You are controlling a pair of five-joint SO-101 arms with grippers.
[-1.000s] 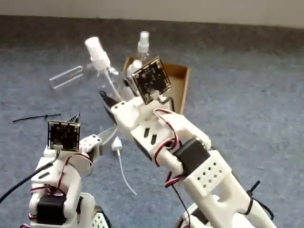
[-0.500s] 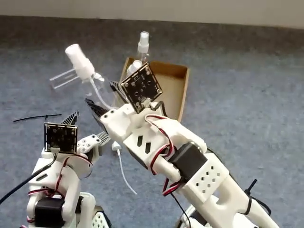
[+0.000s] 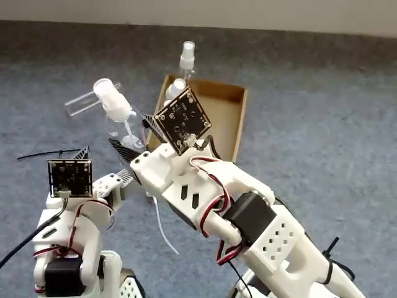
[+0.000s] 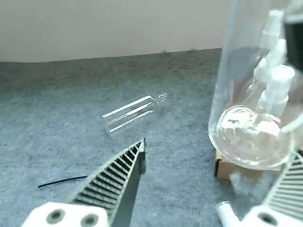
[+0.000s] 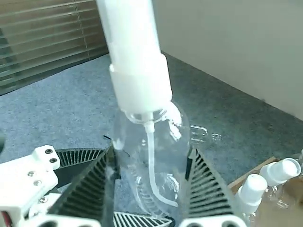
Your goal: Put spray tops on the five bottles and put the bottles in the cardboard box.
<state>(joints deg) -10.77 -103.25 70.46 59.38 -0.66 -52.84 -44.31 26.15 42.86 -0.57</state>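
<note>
Clear bottle (image 5: 147, 156), spray top (image 5: 135, 61) fitted, is clamped between right pincer (image 5: 149, 170) fingers, left of cardboard box (image 3: 226, 102). Left pincer (image 4: 215, 156) is held wide, just nearer.

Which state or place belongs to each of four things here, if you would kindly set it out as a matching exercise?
Things
1. capped bottle
2. bare bottle
3. loose spray top
4. cardboard box

States
A. holds finished bottles
B. lies on the carpet by the left gripper
C. gripped by the right gripper
D. lies on its side, without a top

Pairs: 1-C, 2-D, 3-B, 4-A
</note>
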